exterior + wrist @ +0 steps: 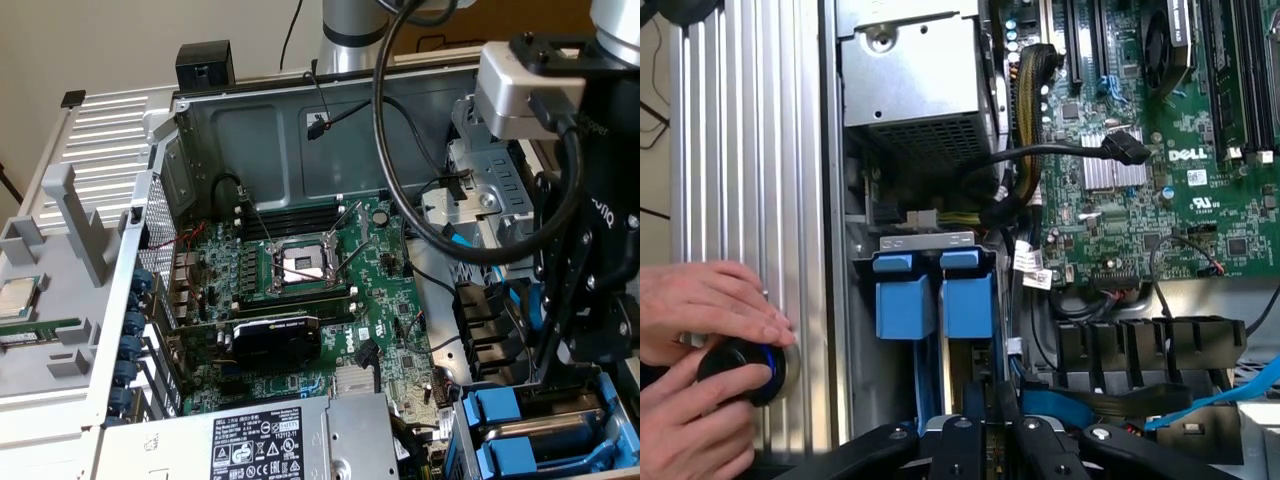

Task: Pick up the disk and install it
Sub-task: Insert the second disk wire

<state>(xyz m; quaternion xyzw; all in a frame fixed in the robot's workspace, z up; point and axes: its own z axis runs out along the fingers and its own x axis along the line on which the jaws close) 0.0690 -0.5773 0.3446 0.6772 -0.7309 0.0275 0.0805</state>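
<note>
**Claw (pixel 990 425) low over the drive cage (pixel 928 240), at the blue carriers**

Whether it grips anything cannot be told. The disk (pixel 968 300), in its blue carrier, stands edge-on in the cage just ahead of the claw, beside a second blue carrier (pixel 905 300). It looks seated or nearly so, so the install seems close to finished. The motherboard (pixel 1120 215) reads "DELL". The power-supply label (pixel 262 450) carries certification marks, its text too small to read.
</note>
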